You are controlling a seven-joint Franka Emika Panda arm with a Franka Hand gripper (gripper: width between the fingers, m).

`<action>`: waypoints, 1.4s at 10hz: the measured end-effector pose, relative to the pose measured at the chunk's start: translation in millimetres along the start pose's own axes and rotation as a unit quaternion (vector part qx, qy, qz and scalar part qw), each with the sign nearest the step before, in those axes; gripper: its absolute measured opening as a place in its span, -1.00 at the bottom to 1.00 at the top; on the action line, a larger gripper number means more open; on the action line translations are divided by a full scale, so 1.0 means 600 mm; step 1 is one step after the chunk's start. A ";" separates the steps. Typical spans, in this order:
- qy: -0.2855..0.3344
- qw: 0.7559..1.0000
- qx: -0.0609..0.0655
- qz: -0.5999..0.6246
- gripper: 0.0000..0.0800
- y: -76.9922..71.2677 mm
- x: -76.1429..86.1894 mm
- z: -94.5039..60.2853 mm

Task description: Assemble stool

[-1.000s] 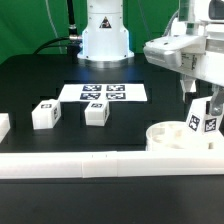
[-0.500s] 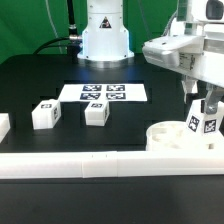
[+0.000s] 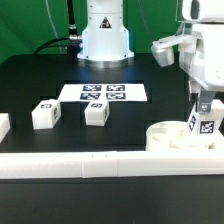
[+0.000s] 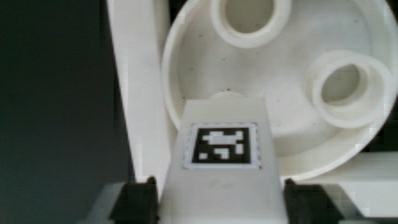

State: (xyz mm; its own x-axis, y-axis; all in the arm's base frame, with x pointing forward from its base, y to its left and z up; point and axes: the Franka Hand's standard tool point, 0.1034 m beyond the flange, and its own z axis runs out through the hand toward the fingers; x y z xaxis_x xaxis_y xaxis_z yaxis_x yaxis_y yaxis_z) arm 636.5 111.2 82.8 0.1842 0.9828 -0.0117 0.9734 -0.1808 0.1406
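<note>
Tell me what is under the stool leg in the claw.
The round seat lies under the leg, two of its sockets showing empty. The leg covers the spot right below it, so whether its end sits in a socket is hidden.

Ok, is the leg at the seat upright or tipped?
Upright. The leg stands on end at the seat, with the pincer clamped on its top from above. Whether it is in a socket, cannot tell.
</note>
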 end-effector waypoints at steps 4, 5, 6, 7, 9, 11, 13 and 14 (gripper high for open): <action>0.004 0.989 0.002 0.149 -0.16 0.001 -0.001 0.000; 0.004 0.984 0.002 0.177 -0.16 0.001 -0.001 0.000; 0.004 0.976 0.002 0.217 -0.16 0.001 -0.001 0.000; 0.004 0.969 0.002 0.245 -0.16 0.001 -0.001 0.000; 0.007 0.950 0.005 0.313 -0.16 0.001 -0.001 0.000; 0.010 0.924 0.009 0.381 -0.16 0.002 -0.002 0.000; 0.010 0.894 0.010 0.447 -0.16 0.004 -0.008 0.000; 0.010 0.879 0.011 0.477 -0.16 0.005 -0.009 -0.001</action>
State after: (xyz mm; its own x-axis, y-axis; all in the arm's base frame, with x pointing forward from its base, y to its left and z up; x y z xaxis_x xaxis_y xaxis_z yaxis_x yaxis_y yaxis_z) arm 638.4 105.4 83.7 0.9161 0.3831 0.1183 0.3787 -0.9237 0.0584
